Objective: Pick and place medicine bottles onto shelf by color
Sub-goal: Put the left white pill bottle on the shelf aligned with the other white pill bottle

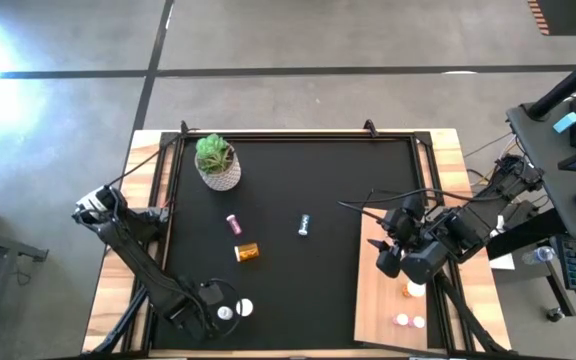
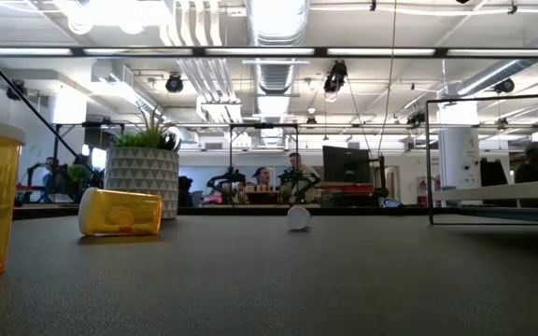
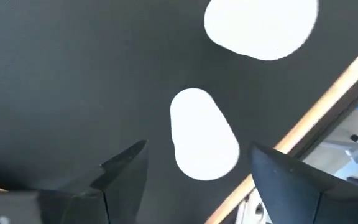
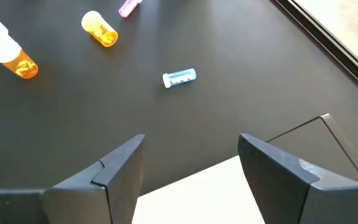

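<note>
The right gripper [image 4: 191, 165] is held open above the shelf [image 4: 222, 193]; a teal-banded bottle [image 4: 179, 78] is seen lying ahead of its fingers.

Left tool [image 3: 197, 168] open, low, near edge; right tool [image 4: 191, 155] open, raised.

No legible text (labels too small)
</note>
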{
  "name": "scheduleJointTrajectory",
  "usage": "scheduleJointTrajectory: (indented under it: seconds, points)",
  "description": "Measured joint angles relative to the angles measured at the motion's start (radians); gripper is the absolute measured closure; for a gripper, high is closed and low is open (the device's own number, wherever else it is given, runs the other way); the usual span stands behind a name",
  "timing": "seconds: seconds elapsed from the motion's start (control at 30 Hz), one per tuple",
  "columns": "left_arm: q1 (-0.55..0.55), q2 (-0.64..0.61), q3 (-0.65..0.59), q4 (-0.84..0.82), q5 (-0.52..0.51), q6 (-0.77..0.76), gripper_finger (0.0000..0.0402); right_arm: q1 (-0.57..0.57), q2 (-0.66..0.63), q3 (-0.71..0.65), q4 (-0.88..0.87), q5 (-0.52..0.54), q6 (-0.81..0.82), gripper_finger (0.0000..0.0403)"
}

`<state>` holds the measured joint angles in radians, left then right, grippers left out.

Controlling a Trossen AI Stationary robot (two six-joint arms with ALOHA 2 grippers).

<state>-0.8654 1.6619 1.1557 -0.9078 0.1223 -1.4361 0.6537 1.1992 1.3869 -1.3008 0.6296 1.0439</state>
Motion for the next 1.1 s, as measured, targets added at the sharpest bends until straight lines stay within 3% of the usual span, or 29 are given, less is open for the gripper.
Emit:
scheduleJointTrajectory:
  seconds: [0.17, 0.37, 0.67, 0.9, 1.1]
  points:
    - [0.001, 0.013, 0.0, 0.001, -0.001, 0.001, 0.0182, 0.0, 0.0, 0.0, 0.0, 0.0, 0.0, 0.0158]
    - [0.001, 0.012, 0.0, -0.001, -0.002, 0.001, 0.0284, 0.0, 0.0, 0.0, 0.0, 0.0, -0.001, 0.0158]
    - [0.046, -0.055, 0.009, -0.192, -0.003, -0.017, 0.0289, 0.0, 0.0, 0.0, -0.003, -0.002, -0.008, 0.0158]
    - [0.292, -0.201, 0.015, -0.237, -0.006, 0.144, 0.0289, 0.0, 0.0, 0.0, -0.004, -0.009, -0.008, 0.0158]
    - [0.574, -0.175, 0.113, -0.143, -0.013, 0.42, 0.0289, 0.0, 0.0, 0.0, -0.004, -0.009, -0.039, 0.0158]
